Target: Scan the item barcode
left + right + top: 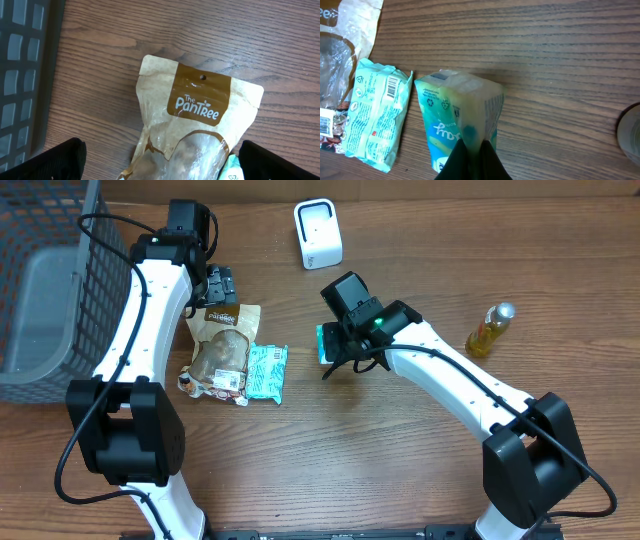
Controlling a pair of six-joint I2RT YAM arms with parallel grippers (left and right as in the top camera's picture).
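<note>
The right end effector (472, 152) pinches the teal pack (451, 107) by one end, near the white scanner (318, 233). The pack looks soft and light, so hold it gently. The left end effector (221, 285) is spread wide.

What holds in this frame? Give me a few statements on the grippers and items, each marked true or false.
1. The right gripper is shut on a teal pack. True.
2. The left gripper is shut on the pouch. False: it is open above the pouch and holds nothing.
3. The bottle is in the basket. False: it lies on the table by the right arm, far from the basket.
4. The scanner stands on the table, apart from the teal pack. True.
5. A flat packet lies beside the pouch. True.
</note>
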